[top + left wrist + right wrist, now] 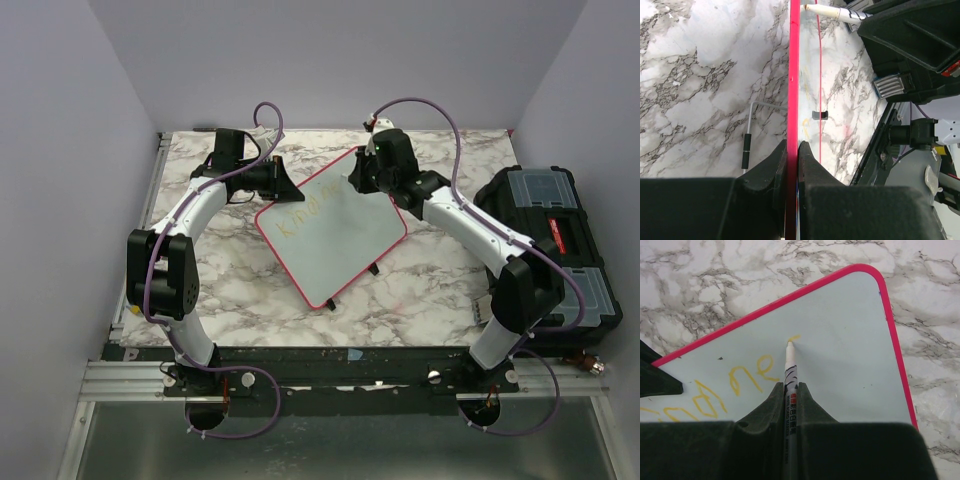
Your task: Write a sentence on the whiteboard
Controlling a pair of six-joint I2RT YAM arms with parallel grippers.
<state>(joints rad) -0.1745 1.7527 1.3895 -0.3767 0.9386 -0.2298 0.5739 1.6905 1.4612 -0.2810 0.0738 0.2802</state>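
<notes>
The whiteboard (335,235), white with a pink-red frame, lies tilted on the marble table. My left gripper (283,181) is shut on the whiteboard's far-left edge; the left wrist view shows the red frame (793,75) edge-on, pinched between the jaws of that gripper (793,150). My right gripper (790,389) is shut on a white marker (789,367). The marker's tip touches the board at a short fresh yellow stroke (795,337). The sentence (747,377) reads as yellow handwritten letters running left from the tip. From the top view, the sentence (305,212) follows the board's upper edge.
A black toolbox (555,255) with clear lid compartments sits at the table's right edge. A thin wire stand leg with a black sleeve (746,150) lies on the marble beside the board. Small black clips (372,268) stick out under the board's near edge. Grey walls enclose the table.
</notes>
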